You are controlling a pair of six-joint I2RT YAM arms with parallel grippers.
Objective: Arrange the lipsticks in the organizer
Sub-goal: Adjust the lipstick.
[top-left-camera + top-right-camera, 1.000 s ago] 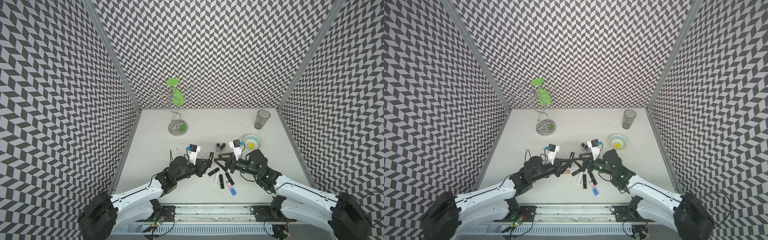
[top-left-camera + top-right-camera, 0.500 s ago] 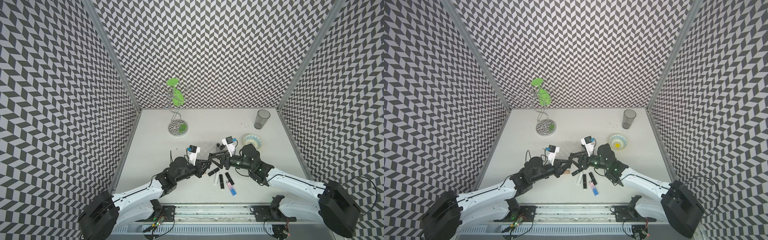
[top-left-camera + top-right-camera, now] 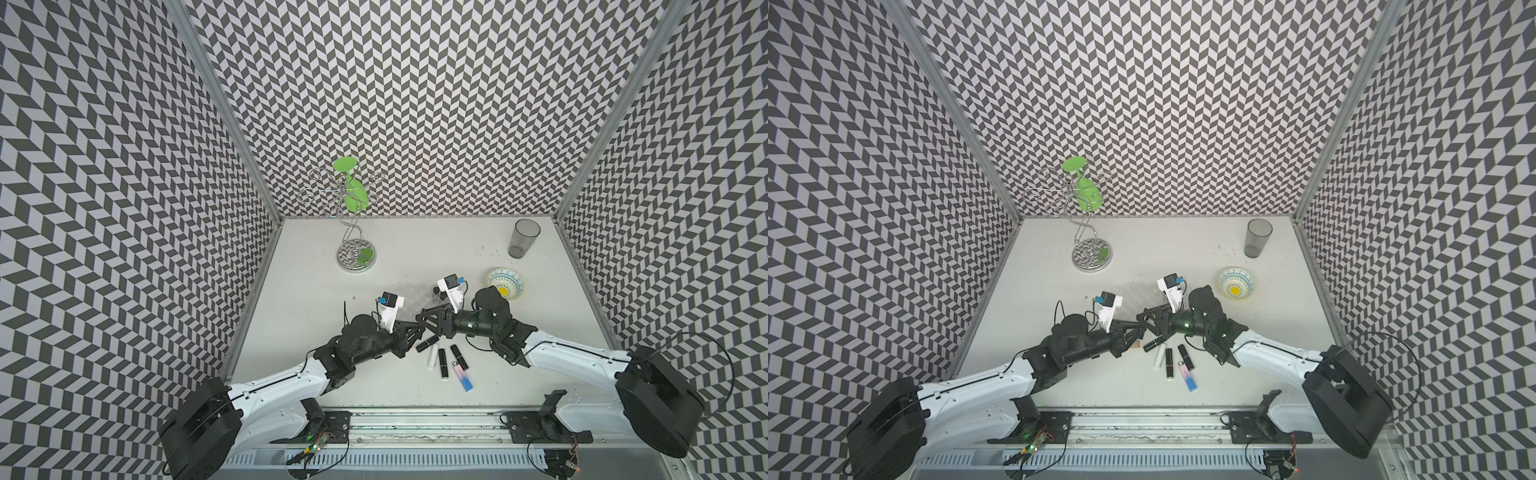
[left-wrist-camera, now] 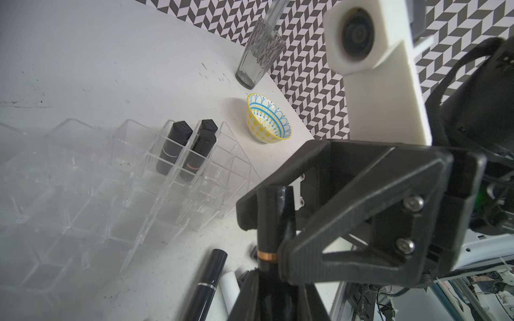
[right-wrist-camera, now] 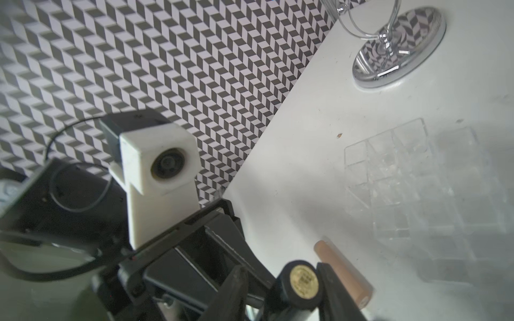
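My left gripper [image 3: 413, 332] [image 4: 275, 283] is shut on a black lipstick with a gold band [image 4: 274, 222], held well above the table in front of the clear organizer [image 3: 409, 297] [image 4: 111, 194]. My right gripper [image 3: 426, 324] [image 5: 283, 280] meets it tip to tip. Its jaws straddle the tube's gold-capped end [image 5: 301, 282]: one finger touches it and the other stands a little off. Black lipsticks [image 4: 173, 147] stand in the organizer's back cells. Loose ones lie in front: black [image 3: 428, 345], white [image 3: 433, 358], pink-to-blue [image 3: 462, 377] and tan [image 5: 342, 272].
A grey tumbler [image 3: 523, 239] stands at the back right, with a blue-and-yellow bowl [image 3: 505, 284] right of the organizer. A wire stand with green pieces [image 3: 355, 257] rises at the back left. Patterned walls close in three sides.
My right arm has swung left to the left gripper, and its jaws have narrowed around the tip of the held black lipstick. The left arm has barely moved.
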